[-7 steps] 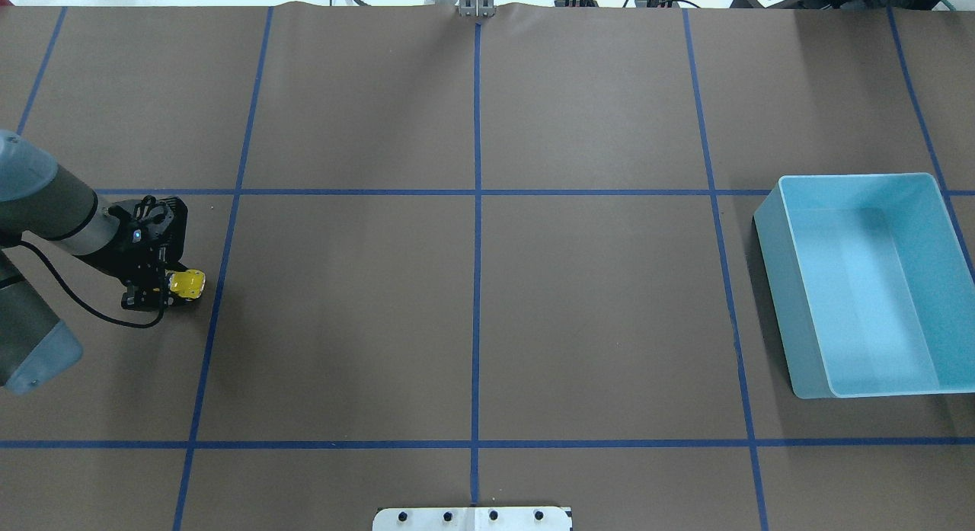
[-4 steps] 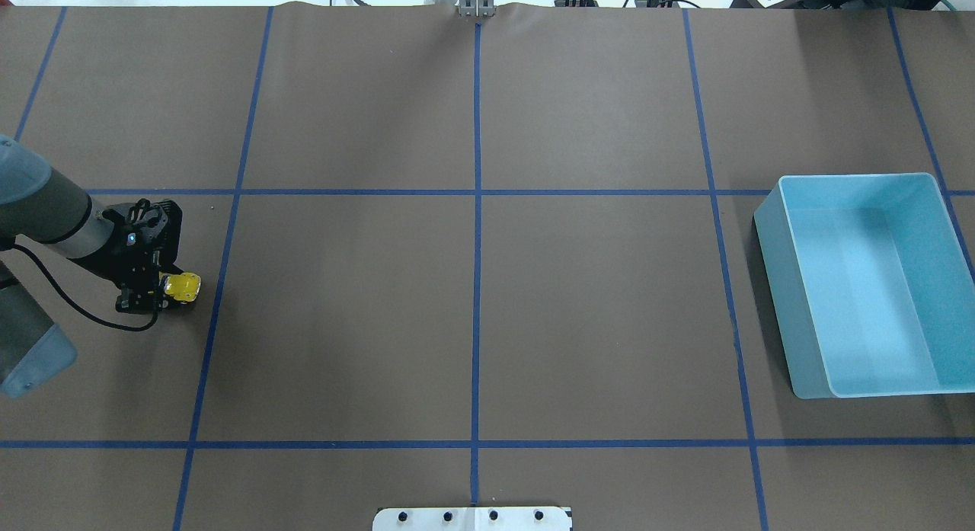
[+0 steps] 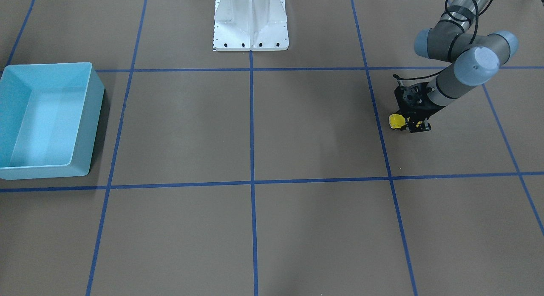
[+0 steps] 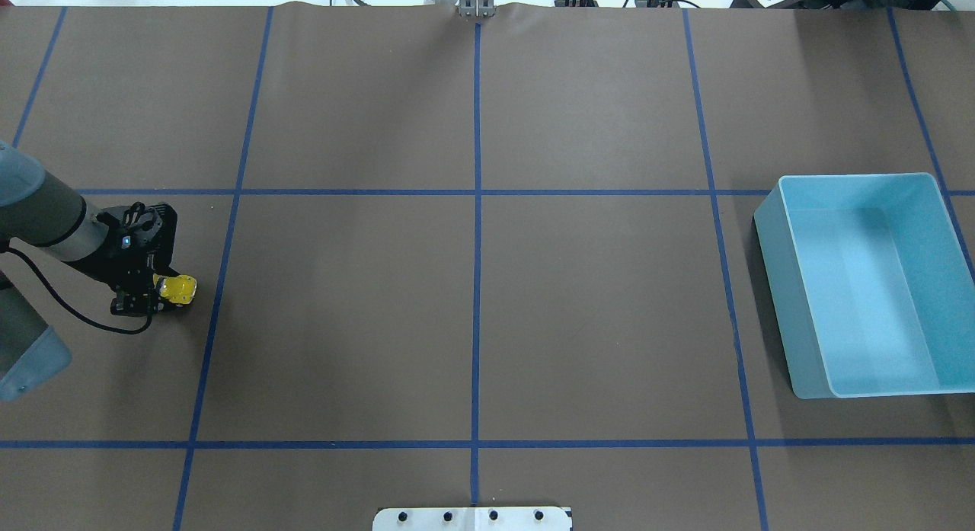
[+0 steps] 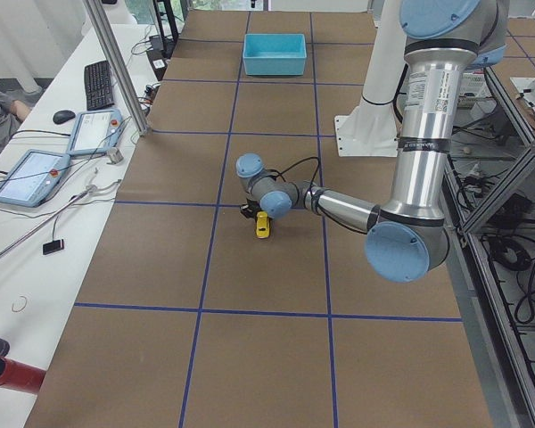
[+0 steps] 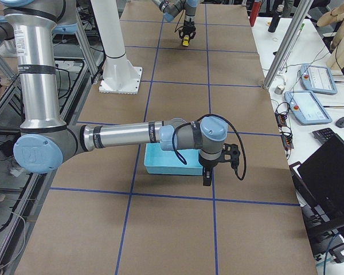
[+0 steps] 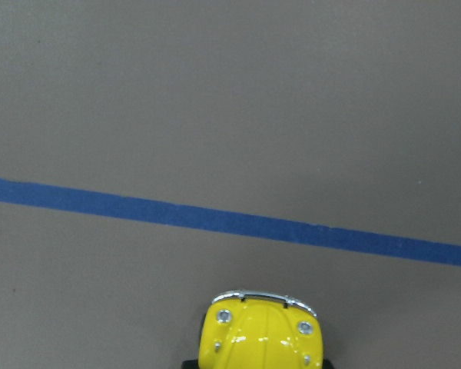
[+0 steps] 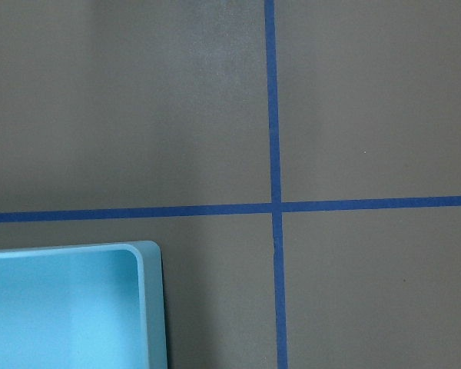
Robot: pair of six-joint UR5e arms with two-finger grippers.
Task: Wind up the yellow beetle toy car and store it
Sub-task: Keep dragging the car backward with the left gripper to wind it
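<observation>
On the left end of the table (image 4: pixel 335 325), your left gripper (image 4: pixel 161 292) pinches the yellow beetle toy car (image 4: pixel 180 289). It looks light, hard and slippery, so hold it by its sides.

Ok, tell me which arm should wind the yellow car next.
Left: the left tool appears to grip the yellow car; the right tool hangs far off by the blue bin.

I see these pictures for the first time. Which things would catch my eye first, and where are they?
The tiny bright yellow beetle toy car stands out most, on the left side of the brown table in the overhead view, held in the fingers of the left gripper. Next comes the empty light blue rectangular plastic bin, far away at the right side.
</observation>
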